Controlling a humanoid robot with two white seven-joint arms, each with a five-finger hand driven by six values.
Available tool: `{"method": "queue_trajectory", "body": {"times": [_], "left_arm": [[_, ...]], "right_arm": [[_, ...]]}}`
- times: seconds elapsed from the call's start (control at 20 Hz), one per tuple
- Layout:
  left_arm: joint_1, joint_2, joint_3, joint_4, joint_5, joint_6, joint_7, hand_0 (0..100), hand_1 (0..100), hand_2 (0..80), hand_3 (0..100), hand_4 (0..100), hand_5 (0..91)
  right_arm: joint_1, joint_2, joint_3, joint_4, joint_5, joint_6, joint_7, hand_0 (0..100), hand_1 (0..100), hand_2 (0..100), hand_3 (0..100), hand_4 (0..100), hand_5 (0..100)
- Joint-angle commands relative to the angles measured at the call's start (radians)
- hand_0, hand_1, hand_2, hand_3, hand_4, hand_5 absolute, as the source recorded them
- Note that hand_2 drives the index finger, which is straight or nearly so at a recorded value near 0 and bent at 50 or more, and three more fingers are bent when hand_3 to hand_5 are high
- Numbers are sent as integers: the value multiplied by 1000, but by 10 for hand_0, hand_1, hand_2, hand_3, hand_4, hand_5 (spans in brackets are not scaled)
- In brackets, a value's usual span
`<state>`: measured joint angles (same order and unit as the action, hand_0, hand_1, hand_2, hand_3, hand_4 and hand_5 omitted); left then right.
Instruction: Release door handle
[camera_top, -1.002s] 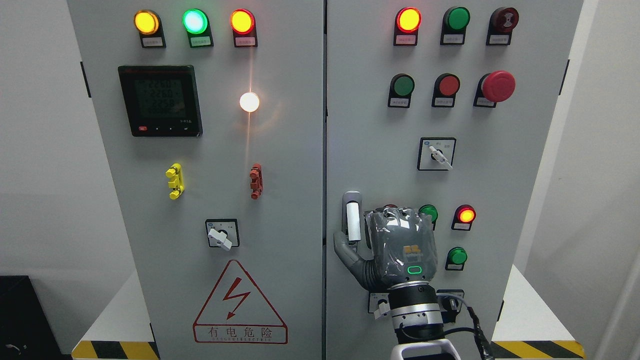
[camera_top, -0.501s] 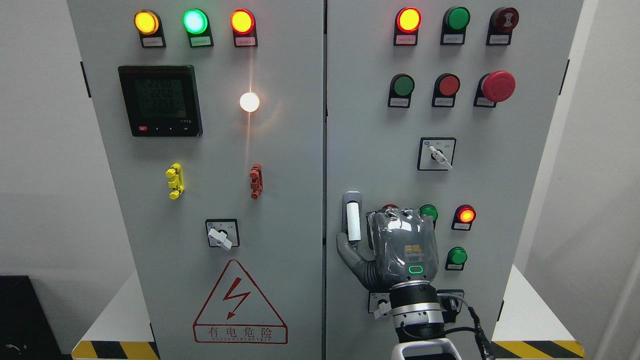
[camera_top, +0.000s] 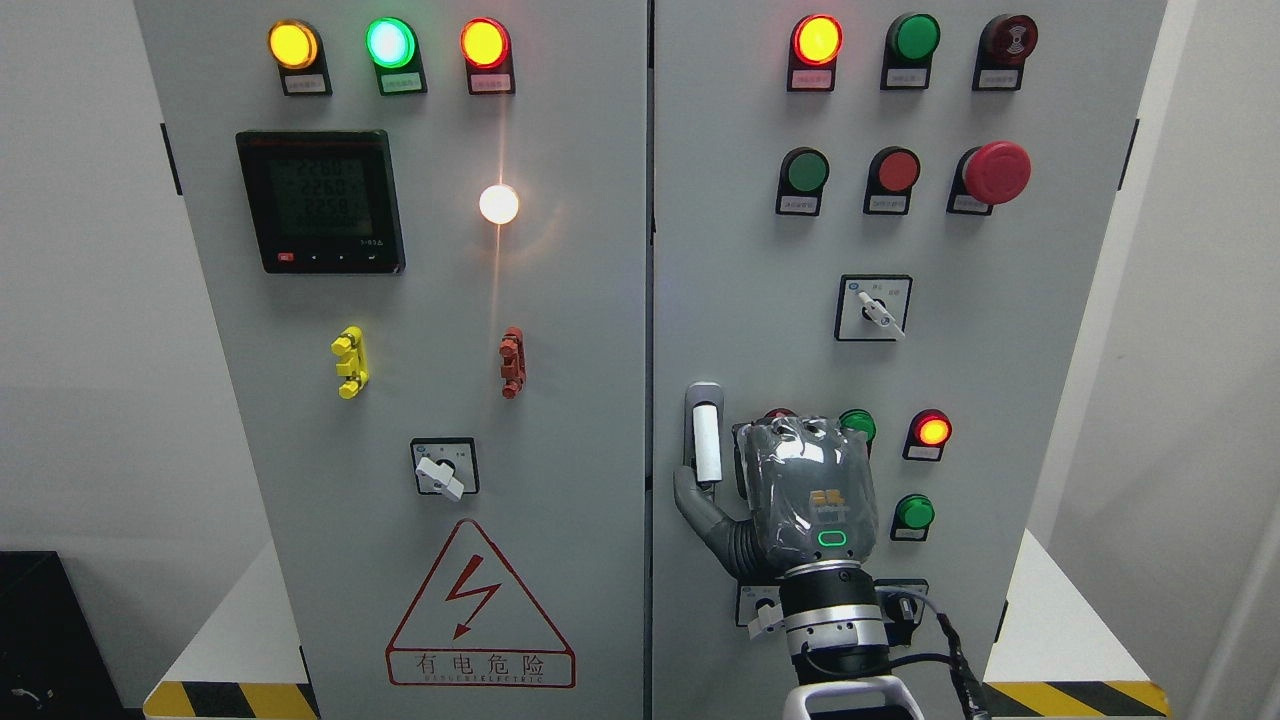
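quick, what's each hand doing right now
left hand: not in view.
right hand: at the door handle, thumb beside its lower end; cannot tell if it grips, back of hand hides the fingers.

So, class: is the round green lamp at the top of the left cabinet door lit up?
Yes, the green lamp glows brightly between two lit amber lamps on the left door.

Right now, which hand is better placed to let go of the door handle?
Right. The right hand is the only one in view, arm entering at the bottom right of the middle, raised beside the handle with its thumb at the handle's lower end. Its other fingers are hidden, so contact is unclear. Probably it only needs to back away.
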<state>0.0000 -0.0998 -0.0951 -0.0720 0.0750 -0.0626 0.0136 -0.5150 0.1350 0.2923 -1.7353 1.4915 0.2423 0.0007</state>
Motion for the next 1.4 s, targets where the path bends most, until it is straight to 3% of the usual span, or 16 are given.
{"method": "queue_trajectory", "body": {"times": [0.0, 0.5, 1.35], "left_arm": [[17, 0, 0, 0, -1, 0, 0, 120, 556, 0, 0, 0, 0], [17, 0, 0, 0, 0, 0, 0, 120, 556, 0, 0, 0, 0], [17, 0, 0, 0, -1, 0, 0, 120, 556, 0, 0, 0, 0]], "right_arm": [[1, 0, -1, -3, 0, 2, -2, 355, 354, 936, 1000, 1000, 997], [4, 0, -1, -6, 0, 12, -2, 408, 347, 937, 1000, 1000, 998], [9, 0, -2, -10, 1, 15, -4, 412, 411, 933, 1000, 1000, 994]]}}
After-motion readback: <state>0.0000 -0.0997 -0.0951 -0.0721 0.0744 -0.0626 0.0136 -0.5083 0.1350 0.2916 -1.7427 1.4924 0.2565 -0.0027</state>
